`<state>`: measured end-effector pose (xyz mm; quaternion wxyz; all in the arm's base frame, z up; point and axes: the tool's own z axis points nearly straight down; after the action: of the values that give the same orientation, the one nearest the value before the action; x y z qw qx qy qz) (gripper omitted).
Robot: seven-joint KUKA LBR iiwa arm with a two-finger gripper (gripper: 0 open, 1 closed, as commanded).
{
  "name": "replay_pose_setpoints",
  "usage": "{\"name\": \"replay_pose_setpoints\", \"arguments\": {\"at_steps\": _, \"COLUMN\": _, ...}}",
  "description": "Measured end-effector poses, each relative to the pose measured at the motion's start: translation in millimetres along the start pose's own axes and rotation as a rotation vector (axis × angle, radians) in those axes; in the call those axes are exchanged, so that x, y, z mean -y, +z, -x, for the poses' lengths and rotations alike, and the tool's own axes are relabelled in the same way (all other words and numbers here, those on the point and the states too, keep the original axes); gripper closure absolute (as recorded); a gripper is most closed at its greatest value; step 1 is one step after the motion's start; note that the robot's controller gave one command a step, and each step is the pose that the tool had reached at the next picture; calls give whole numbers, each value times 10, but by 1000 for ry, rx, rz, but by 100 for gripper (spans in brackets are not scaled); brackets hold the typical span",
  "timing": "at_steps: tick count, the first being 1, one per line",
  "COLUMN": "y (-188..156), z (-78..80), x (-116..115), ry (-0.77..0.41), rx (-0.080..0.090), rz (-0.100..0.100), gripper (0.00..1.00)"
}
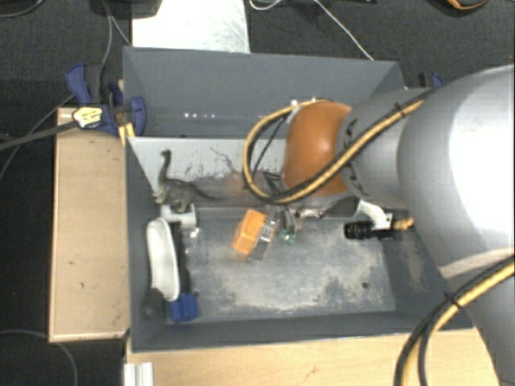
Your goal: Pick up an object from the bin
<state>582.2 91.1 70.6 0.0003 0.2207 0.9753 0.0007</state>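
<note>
My gripper (283,225) hangs below the orange wrist cover, over the middle of the bin near the back wall. Just to its left lies a small orange block (248,233) with a grey piece on its lower right side, tilted on the bin floor. The block is right against the gripper's left side. Whether it is held I cannot tell.
Along the bin's left wall lies a long white tool with blue and black ends (163,261). Behind it, in the back left corner, stands a grey long-necked toy figure (170,188). The arm and its cables cover the bin's right side.
</note>
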Motion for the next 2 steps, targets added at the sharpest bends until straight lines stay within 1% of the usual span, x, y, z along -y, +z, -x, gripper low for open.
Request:
{"name": "replay_pose_setpoints", "arguments": {"at_steps": 1, "y": 2, "z": -30, "x": 13, "ry": -22, "rx": -4, "rz": -2, "gripper": 0}}
{"name": "replay_pose_setpoints", "arguments": {"at_steps": 2, "y": 1, "z": -48, "x": -48, "ry": 9, "rx": 0, "rz": 0, "gripper": 0}}
